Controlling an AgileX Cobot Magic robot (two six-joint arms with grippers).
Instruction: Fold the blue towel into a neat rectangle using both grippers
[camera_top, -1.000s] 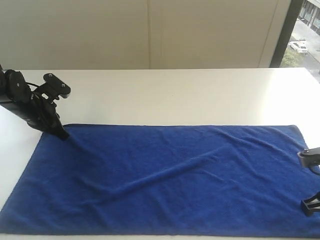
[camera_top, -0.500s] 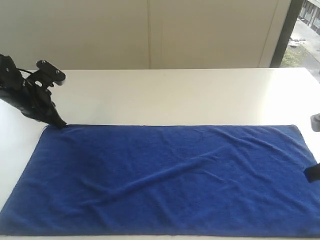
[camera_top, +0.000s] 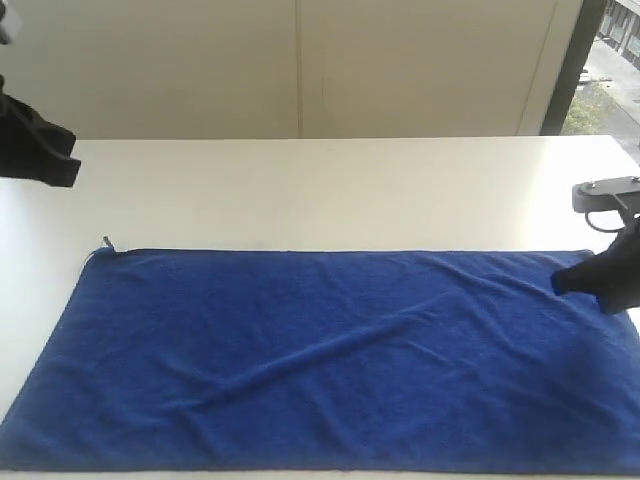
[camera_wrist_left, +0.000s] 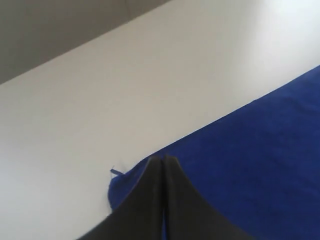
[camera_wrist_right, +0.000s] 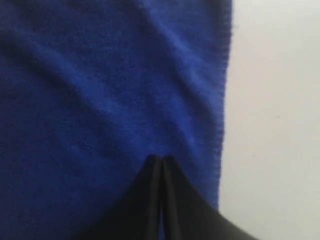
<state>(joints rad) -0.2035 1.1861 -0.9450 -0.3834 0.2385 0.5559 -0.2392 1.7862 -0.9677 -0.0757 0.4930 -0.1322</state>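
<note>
**Inspector:** Position of the blue towel?

**Assessor:** Spread open in a single layer on the near part of the white counter, long side left to right. Entirely unfolded. Shallow diagonal ridge through the middle, lighter wrinkles toward the right end. Small hem loop sticking out at the far left corner.

**Inspector:** State of the left pincer?

**Assessor:** Pressed together, nothing between the fingers. In the wrist view, raised high and moving away from the far left corner, tips in line with the hem beside the loop. Only a black part of that arm visible at the exterior view's left edge, clear of the cloth.

**Inspector:** And the right pincer?

**Assessor:** Likewise pressed together and empty. Placed over the towel's right end, just inside the short hem. Contact with the cloth not determinable from either view; possibly hovering just above it.

**Inspector:** Step in hand?

**Assessor:** Judged as the very start: no fold made, no corner gripped. Left arm moving away from the towel, right one still low over its right end.

**Inspector:** Requirements for the next move?

**Assessor:** Both pincers to be spread first, then lowered onto matching corners with one finger slid under the hem. Right side to be brought to the corner opposite the left's. Then an even, simultaneous lift and carry, to avoid skewed edges.
</note>
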